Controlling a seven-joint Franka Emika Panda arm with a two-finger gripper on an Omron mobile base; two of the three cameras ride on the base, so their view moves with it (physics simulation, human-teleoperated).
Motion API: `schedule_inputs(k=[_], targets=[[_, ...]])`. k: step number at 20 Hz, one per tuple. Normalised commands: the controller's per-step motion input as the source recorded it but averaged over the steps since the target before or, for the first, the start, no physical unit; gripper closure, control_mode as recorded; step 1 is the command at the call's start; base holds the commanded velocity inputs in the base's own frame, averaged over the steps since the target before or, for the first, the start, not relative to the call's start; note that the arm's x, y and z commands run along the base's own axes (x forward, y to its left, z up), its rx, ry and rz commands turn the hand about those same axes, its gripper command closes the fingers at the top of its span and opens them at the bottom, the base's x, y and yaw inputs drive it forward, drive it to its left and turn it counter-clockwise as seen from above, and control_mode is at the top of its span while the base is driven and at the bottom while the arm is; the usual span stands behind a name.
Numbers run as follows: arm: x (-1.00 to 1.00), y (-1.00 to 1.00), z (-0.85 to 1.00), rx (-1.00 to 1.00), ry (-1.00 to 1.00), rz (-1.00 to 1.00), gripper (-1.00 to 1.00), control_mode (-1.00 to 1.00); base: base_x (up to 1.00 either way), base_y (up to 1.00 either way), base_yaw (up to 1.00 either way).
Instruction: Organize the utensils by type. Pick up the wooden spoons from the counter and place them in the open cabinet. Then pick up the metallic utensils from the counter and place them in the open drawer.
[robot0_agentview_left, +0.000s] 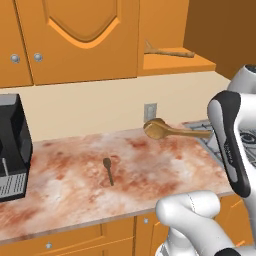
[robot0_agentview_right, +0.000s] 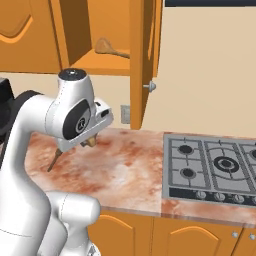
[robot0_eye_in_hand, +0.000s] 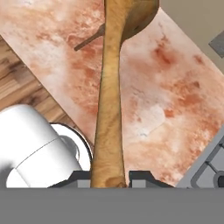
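Observation:
My gripper (robot0_eye_in_hand: 109, 178) is shut on the handle of a long tan wooden spoon (robot0_eye_in_hand: 110, 100), held above the reddish marbled counter (robot0_agentview_left: 65, 185). Seen from the left base camera, this wooden spoon (robot0_agentview_left: 161, 129) hangs level, its bowl pointing left and its handle running behind my forearm. Another wooden spoon (robot0_agentview_left: 170, 52) lies on the shelf of the open cabinet (robot0_agentview_left: 200, 64), also seen from the right (robot0_agentview_right: 111, 48). One small brown wooden spoon (robot0_agentview_left: 108, 170) lies on the counter's middle, and its handle peeks out beside the held spoon (robot0_eye_in_hand: 89, 38). The drawer is out of view.
A black coffee machine (robot0_agentview_left: 12, 147) stands at the counter's left end. A gas hob (robot0_agentview_right: 215, 167) is set into the counter to the right. The open cabinet door (robot0_agentview_right: 142, 60) juts out over the counter. A wall socket (robot0_agentview_left: 150, 111) sits behind the held spoon.

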Motion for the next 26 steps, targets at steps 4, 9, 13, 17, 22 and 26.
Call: schedule_inputs(k=[4,9,13,17,22,26], targets=[[0.00,-0.19,0.50,0.00,-0.07,-0.03,1.00,-1.00,0.00,0.00,0.00],[0.00,-0.29,0.90,0.01,-0.02,-0.05,1.00,-1.00,0.00,0.00,0.00],[0.00,-0.20,0.83,0.03,-0.03,-0.07,1.00,-1.00,0.00,0.00,0.00],[0.00,-0.03,0.65,0.02,-0.07,-0.10,1.00,-1.00,0.00,0.00,0.00],[0.00,0.00,0.17,0.00,-0.14,-0.12,1.00,-1.00,0.00,0.00,0.00],[0.04,0.00,0.00,0.00,-0.18,-0.09,1.00,-1.00,0.00,0.00,0.00]])
